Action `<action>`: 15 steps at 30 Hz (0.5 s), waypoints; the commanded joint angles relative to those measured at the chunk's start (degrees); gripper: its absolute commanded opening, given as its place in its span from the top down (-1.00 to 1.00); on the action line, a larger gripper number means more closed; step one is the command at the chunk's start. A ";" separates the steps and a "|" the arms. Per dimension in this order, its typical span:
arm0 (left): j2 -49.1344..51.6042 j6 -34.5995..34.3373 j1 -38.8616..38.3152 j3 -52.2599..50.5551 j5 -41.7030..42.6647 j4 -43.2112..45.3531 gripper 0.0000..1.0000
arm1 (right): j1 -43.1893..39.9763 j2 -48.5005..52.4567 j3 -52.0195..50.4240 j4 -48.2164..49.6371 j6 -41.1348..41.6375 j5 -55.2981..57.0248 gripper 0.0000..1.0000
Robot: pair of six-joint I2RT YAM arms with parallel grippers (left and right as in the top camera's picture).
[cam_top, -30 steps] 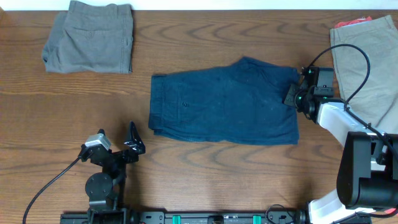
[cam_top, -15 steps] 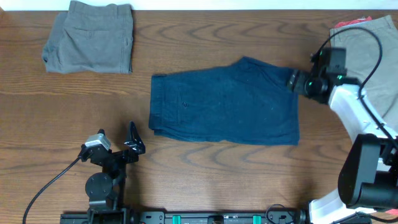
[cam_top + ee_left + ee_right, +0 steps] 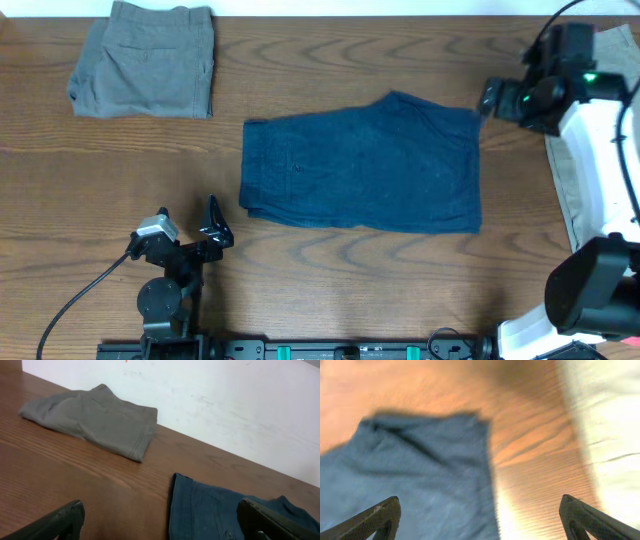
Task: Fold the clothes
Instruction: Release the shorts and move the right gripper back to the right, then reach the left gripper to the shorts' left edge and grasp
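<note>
A navy blue pair of shorts (image 3: pixel 360 165) lies flat in the middle of the table, waistband to the left. My right gripper (image 3: pixel 488 98) hovers open just off the pair's far right corner, holding nothing. In the right wrist view, which is blurred, the navy cloth (image 3: pixel 420 470) lies under the left half of the open gripper (image 3: pixel 480 510). My left gripper (image 3: pixel 188 225) rests open near the front edge, left of the navy pair (image 3: pixel 225 515). In the left wrist view that gripper (image 3: pixel 162 520) is empty.
A folded grey pair (image 3: pixel 145 60) lies at the back left and shows as well in the left wrist view (image 3: pixel 95 417). A khaki pair (image 3: pixel 558 170) lies along the right edge, partly under my right arm. A white wall (image 3: pixel 225 405) borders the table's far side.
My right gripper has opened and let go of the navy pair's right edge. It has moved away toward the back right. The left arm has not moved.
</note>
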 commanded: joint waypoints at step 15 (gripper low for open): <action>-0.31 0.52 -0.13 -1.03 -1.16 -1.97 -0.96 | -8.79 0.33 1.51 -1.20 -1.75 8.46 -0.98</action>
